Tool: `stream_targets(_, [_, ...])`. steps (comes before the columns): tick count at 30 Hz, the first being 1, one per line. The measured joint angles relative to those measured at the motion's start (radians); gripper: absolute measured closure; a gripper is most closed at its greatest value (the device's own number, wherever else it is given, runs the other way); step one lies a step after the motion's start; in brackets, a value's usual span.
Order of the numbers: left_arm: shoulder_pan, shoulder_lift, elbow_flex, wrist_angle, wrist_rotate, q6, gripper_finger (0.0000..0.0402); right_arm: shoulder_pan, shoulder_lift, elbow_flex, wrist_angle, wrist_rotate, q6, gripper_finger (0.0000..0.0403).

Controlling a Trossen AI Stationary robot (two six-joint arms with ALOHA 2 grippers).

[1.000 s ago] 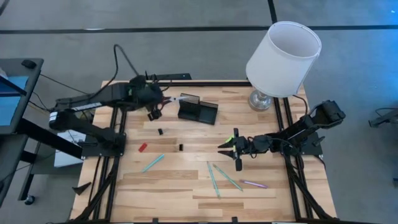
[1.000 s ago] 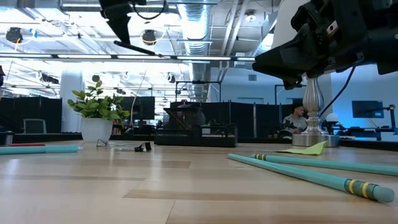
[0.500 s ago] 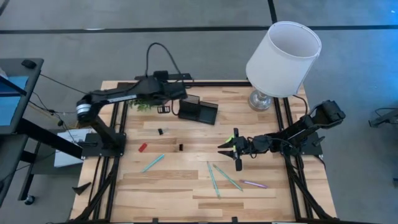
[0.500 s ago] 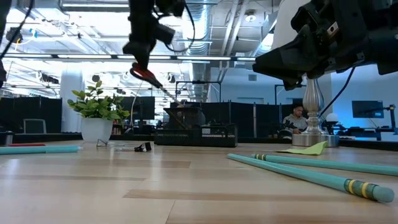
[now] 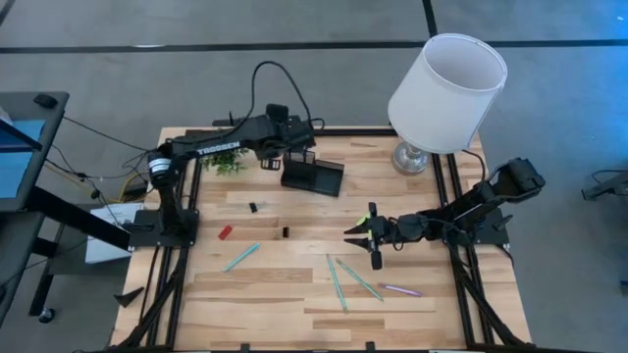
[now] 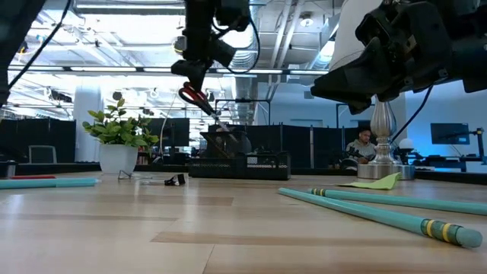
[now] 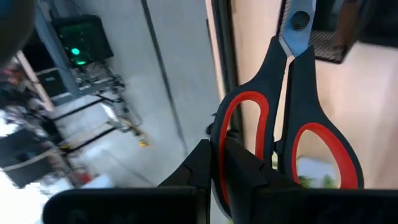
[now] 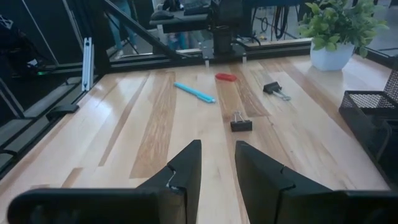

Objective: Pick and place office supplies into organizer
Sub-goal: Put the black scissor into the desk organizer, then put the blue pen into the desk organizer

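The left gripper [image 5: 278, 157] hangs at the table's far side, clenched on the red-handled scissors [image 7: 283, 134], just left of the organizer [image 5: 314, 175]. The blades point down and rightward toward its taller section. The right gripper [image 5: 359, 236], fingers parted and empty, waits mid-table, farther off.

One scissors [image 7: 283, 118], one organizer [image 5: 312, 176], one lamp [image 5: 446, 83], one plant [image 5: 226, 162], three teal pens [image 5: 240, 257], one pink pen [image 5: 400, 289], two black clips [image 8: 240, 121], two grippers [image 5: 371, 240]
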State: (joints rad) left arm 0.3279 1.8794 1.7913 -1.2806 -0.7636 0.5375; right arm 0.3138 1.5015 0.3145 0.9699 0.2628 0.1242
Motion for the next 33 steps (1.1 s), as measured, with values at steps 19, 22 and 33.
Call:
stream_targets(19, [-0.024, 0.105, 0.031, 0.056, 0.018, 0.205, 0.036, 0.0, 0.0, 0.0, -0.043, 0.0, 0.043, 0.031])
stream_targets(22, [-0.024, 0.105, 0.031, 0.058, 0.038, 0.225, 0.0348, 0.0, 0.0, 0.0, -0.043, 0.0, 0.043, 0.031])
stream_targets(33, [-0.032, 0.105, 0.031, 0.083, 0.013, 0.211, 0.0317, 0.0, 0.0, 0.0, -0.043, 0.0, 0.043, 0.031])
